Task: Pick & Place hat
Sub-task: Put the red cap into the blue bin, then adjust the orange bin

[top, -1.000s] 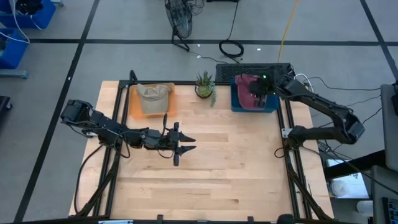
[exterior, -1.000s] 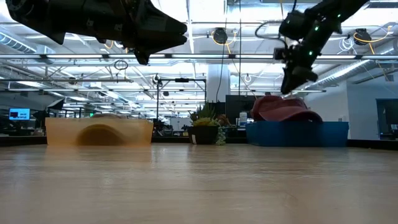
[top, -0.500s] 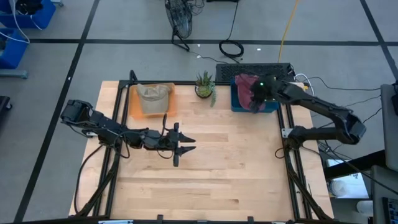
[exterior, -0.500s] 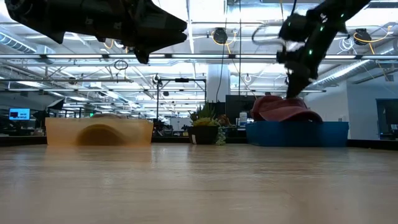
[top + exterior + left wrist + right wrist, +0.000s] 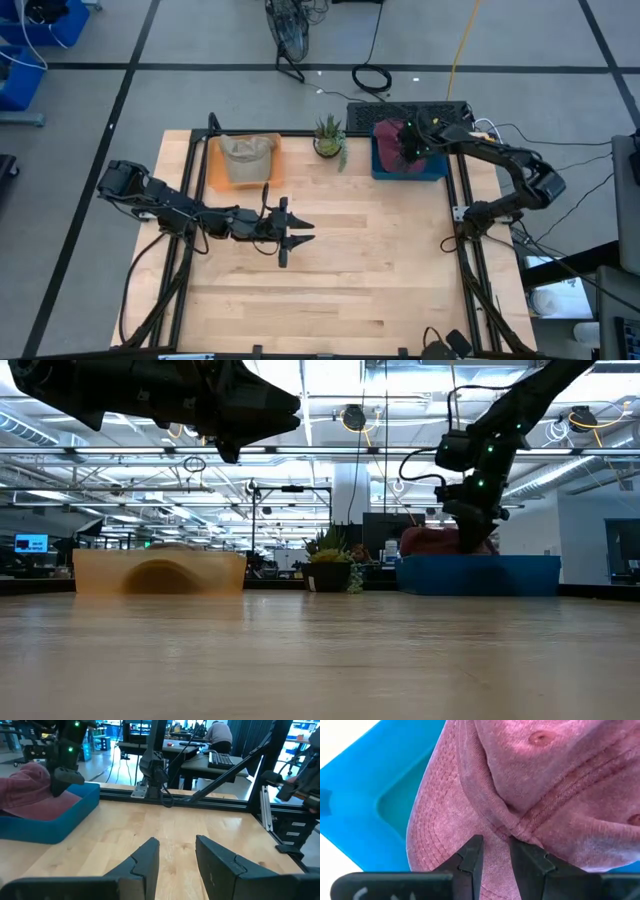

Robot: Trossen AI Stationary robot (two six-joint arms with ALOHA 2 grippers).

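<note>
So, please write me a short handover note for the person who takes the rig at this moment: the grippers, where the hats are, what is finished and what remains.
Right gripper: down in the blue tray at the table's far right, fingers closing on a fold of the maroon hat; grip not confirmed.
Left gripper: waiting above mid-table, open, empty.
Tan hat: lying in the orange tray at far left. A small plant stands between the trays.
Done: reach to the maroon hat.
Left: secure the grip, lift, place.

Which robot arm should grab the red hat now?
The right. Its hand is already down on the red hat in the blue bin. The left hand waits mid-table, far away.
</note>
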